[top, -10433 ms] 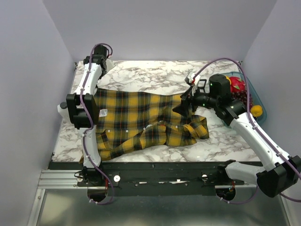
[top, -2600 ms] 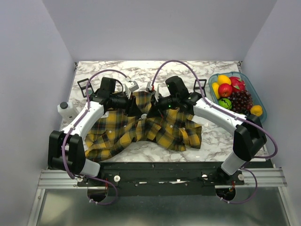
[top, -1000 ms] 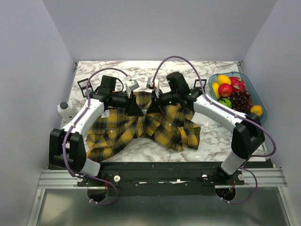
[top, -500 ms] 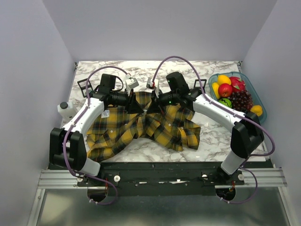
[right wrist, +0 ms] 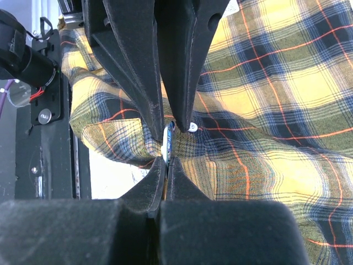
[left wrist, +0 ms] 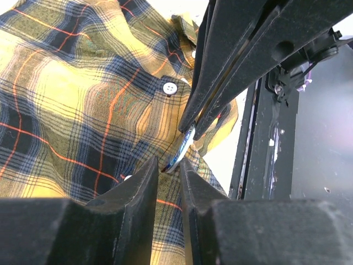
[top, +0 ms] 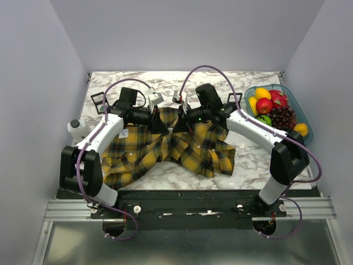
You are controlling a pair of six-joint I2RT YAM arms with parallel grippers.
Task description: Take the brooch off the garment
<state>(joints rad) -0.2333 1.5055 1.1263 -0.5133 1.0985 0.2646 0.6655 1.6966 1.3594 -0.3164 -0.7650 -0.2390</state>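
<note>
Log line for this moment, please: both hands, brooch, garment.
left hand: narrow gap, straddling fabric by brooch | right hand: shut on brooch rim | garment: bunched up between hands | brooch: not yet off

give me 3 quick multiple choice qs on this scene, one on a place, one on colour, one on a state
1. Where does the fruit tray stand? A) right side of the table B) left side C) near edge, middle
2. What colours is the garment? A) red and white B) yellow and dark navy plaid C) plain green
3. How are the right fingers? A) spread wide B) out of view C) shut on the brooch
Answers: A, the top view shows it by the right edge; B, every view shows the plaid; C, the wrist views show them pinching the disc.
</note>
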